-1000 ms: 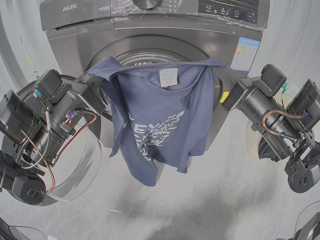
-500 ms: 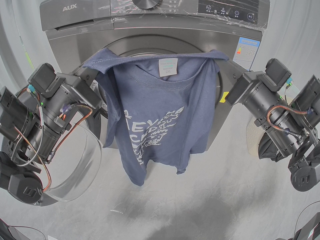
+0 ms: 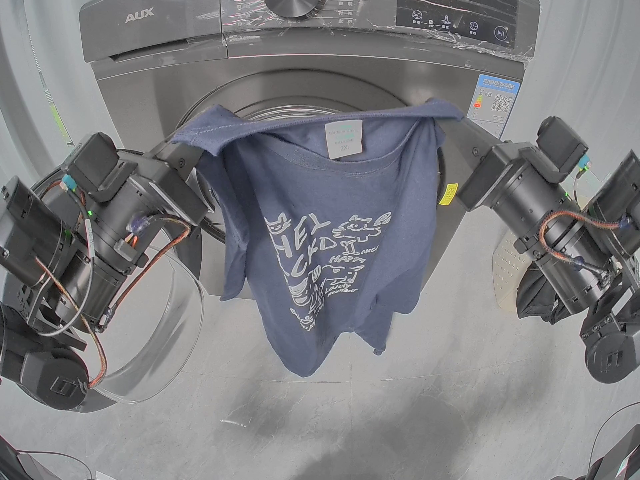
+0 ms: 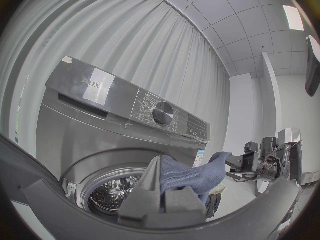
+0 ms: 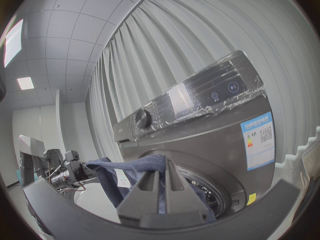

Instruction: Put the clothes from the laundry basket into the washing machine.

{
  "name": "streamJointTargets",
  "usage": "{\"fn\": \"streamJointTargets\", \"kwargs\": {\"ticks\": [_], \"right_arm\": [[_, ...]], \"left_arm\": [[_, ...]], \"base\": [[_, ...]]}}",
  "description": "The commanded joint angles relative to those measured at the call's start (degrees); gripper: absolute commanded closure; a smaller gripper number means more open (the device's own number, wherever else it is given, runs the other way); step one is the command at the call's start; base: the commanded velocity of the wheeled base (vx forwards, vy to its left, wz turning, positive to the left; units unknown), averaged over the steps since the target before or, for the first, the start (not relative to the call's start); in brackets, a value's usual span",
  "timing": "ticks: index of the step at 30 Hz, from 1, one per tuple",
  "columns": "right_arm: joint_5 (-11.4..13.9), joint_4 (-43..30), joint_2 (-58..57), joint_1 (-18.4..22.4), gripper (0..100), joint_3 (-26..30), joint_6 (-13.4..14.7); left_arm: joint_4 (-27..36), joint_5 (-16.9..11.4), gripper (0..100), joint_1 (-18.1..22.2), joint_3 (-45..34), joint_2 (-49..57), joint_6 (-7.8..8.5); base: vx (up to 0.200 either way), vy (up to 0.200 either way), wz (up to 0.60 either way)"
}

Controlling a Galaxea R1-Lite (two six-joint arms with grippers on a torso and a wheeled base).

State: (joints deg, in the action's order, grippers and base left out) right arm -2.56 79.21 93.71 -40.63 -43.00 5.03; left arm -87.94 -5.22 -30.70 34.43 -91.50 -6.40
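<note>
As my left pincer (image 3: 190, 151) and right pincer (image 3: 450, 135) clamp the navy T-shirt (image 3: 320, 235), it has swung flat, ready for the washing machine (image 3: 153, 95).

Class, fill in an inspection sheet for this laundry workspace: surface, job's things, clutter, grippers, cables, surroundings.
Surface: grey floor, smooth.
Job's things: blue T-shirt hangs stretched between both grippers before the washing machine; its drum is open, glass door swung to the robot's left; pale perforated basket with dark cloth behind the right arm.
Clutter: pale scrap on the floor.
Grippers: left gripper and right gripper each shut on a shirt shoulder.
Cables: orange cable loops on each wrist.
Surroundings: grey curtain behind the machine.
</note>
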Motion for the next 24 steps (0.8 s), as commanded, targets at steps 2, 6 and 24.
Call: {"fn": "streamJointTargets", "kwargs": {"ticks": [2,6,24], "right_arm": [[0.01,0.24,2.62,1.34,100,2.39,0.15],[0.01,0.15,2.97,1.78,100,2.83,0.33],[0.63,0.24,10.18,-7.44,0,12.15,1.64]], "left_arm": [[-0.48,-0.06,100,-0.42,-0.06,-3.16,0.16],[-0.65,-0.14,100,-0.51,0.03,-4.12,0.69],[-0.74,0.12,100,-3.14,3.45,-7.29,0.69]], "base": [[0.0,0.0,0.0],[0.0,0.0,0.0],[0.0,0.0,0.0]]}}
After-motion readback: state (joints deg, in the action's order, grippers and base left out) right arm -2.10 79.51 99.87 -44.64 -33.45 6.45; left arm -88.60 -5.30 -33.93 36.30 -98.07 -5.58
